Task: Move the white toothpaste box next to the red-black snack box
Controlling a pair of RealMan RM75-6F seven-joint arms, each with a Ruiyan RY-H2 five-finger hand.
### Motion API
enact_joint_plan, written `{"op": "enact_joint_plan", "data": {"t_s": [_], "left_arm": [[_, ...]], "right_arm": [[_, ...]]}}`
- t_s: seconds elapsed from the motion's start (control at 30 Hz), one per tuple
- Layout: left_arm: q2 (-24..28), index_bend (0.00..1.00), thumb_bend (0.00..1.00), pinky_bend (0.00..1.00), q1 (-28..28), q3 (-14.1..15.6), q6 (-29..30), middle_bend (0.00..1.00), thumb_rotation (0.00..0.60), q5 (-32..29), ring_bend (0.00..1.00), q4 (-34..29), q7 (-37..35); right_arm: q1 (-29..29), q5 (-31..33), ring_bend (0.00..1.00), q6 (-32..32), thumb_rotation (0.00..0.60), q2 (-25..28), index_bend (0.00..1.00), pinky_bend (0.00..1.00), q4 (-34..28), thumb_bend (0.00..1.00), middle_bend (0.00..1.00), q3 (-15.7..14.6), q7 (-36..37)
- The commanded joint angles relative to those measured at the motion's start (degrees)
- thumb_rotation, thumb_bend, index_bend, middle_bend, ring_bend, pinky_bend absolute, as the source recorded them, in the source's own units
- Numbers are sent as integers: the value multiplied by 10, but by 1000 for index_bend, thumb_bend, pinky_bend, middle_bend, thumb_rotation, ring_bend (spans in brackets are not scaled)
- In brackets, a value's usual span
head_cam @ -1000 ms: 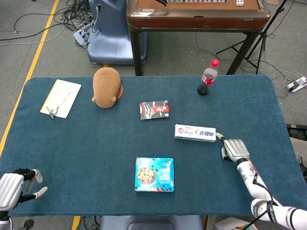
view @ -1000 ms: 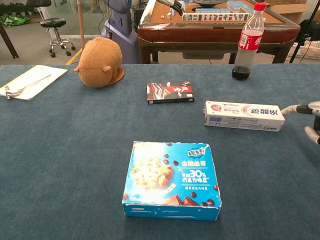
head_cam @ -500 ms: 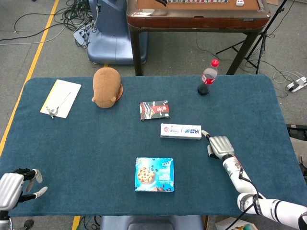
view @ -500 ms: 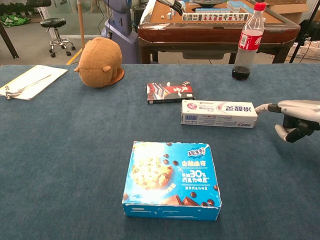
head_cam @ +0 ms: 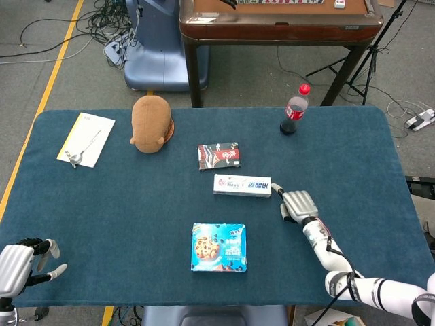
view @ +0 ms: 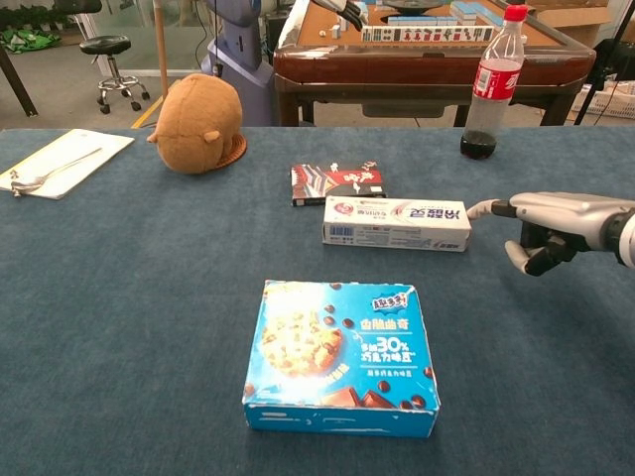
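Blue table (head_cam: pixel 102 204) fills both views. Blue cookie box (head_cam: pixel 218 247) sits near-centre, brown plush toy (head_cam: pixel 151 123) far left, paper sheet with spoon (head_cam: pixel 85 138) at the far-left edge, cola bottle (head_cam: pixel 294 110) far right.

Red-black snack box (head_cam: pixel 219 155) lies centre-far. White toothpaste box (head_cam: pixel 242 185) lies flat just in front of it, on the near side, long axis left-right, almost parallel. Small strip of cloth shows between them in head view; in chest view they look just about touching, can't tell for sure.

Right hand (head_cam: pixel 295 204) is low over the table, right of the toothpaste box. One finger points straight at the box's right end, tip at or touching it; the rest are curled under. Grasps nothing, a pushing pose.

Left hand (head_cam: pixel 19 265) sits at the near-left corner, idle, nothing in it, fingers partly curled with some sticking out.

Progress: looks nearly done or done. Toothpaste box is already beside the snack box. What's left, at most: a small nudge to tidy the gap, then pull the right hand away.
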Motion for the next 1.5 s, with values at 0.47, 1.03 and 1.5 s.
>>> {"op": "enact_joint_plan", "data": {"t_s": [0.47,1.03,1.5], "left_arm": [[2,632,97,537,2,-3,3,845,600,-4,586,2,-7],[0,632,96,537,1,-1,-1,845,600,-3,586,3,-3],[-2,629,97,537,0,-1,2,844,600,5,586,-3,13]], "right_arm": [[29,5,1000,3,600,-35,90,988,3,863,1000,-2,-14],[10,-29,982,53,600,24,90,988,-66,851,999,-26,-20],[-105,-167,541,209,600,197,151,755,-214,261,543,-95,-1]]}}
